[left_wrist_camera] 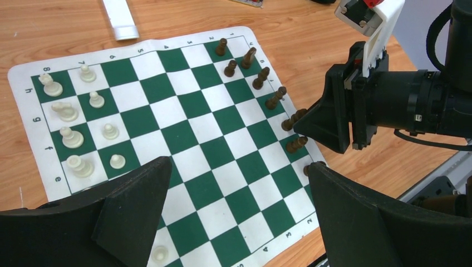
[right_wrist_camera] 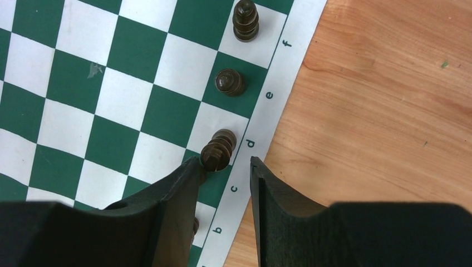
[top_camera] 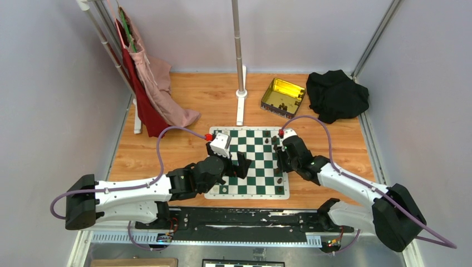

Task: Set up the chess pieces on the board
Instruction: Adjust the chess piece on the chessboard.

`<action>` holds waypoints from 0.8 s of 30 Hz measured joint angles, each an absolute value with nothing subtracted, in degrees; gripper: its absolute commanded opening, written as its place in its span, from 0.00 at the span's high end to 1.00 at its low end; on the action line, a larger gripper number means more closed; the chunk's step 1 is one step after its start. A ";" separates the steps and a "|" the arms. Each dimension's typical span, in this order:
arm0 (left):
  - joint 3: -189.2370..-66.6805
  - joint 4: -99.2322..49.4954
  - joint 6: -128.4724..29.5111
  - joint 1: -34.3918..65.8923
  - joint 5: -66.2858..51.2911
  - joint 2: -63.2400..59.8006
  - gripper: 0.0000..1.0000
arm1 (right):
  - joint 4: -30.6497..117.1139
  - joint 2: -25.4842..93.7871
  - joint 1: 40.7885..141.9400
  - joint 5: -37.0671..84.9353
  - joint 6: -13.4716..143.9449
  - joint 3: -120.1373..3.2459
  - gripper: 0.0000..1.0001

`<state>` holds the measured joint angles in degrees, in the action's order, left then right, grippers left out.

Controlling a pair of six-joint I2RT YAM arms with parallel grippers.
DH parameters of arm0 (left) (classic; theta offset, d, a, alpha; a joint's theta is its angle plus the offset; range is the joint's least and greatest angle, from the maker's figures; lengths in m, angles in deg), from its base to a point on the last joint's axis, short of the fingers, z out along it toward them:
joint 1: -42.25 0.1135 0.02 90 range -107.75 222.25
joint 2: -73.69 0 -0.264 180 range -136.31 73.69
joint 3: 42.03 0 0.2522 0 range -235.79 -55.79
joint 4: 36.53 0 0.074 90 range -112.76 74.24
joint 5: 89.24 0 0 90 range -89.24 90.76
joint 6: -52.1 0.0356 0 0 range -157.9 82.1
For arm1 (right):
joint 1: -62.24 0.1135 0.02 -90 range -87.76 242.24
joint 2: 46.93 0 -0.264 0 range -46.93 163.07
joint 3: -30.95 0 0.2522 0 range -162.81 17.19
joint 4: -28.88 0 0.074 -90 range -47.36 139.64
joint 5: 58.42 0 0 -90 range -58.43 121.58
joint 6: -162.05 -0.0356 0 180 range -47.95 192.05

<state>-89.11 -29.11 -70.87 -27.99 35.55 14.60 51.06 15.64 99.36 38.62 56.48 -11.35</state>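
Note:
The green-and-white board (top_camera: 256, 150) lies on the wooden table. Dark brown chess pieces (left_wrist_camera: 260, 78) stand in a column along its right edge, and cream-white ones (left_wrist_camera: 67, 111) stand on its left. My left gripper (left_wrist_camera: 238, 164) is open wide and empty above the board's near middle (top_camera: 240, 166). My right gripper (right_wrist_camera: 224, 161) hovers at the board's right edge (top_camera: 280, 161), jaws a little apart with nothing between them. A dark piece (right_wrist_camera: 218, 150) stands right at its left fingertip (right_wrist_camera: 192, 167). Two more dark pieces (right_wrist_camera: 230, 82) stand beyond. Another is half hidden under the left finger.
A gold tin (top_camera: 283, 97) with a few dark pieces sits behind the board, and a black cloth (top_camera: 337, 94) lies at the back right. A metal pole (top_camera: 240, 55) stands behind the board. Hanging cloths (top_camera: 147, 83) are at the back left.

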 measured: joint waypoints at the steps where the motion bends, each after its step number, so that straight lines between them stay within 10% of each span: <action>1: -89.11 -29.14 -70.87 -27.99 35.57 14.60 0.00 | 51.00 15.83 99.36 38.58 56.48 -11.35 0.58; 24: -89.11 -29.14 -70.85 -27.99 35.79 14.73 0.00 | 49.12 19.37 99.36 38.45 57.09 -13.77 0.68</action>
<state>-89.11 -29.14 -70.85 -27.99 35.79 14.73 49.12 19.37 99.36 38.45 57.09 -13.77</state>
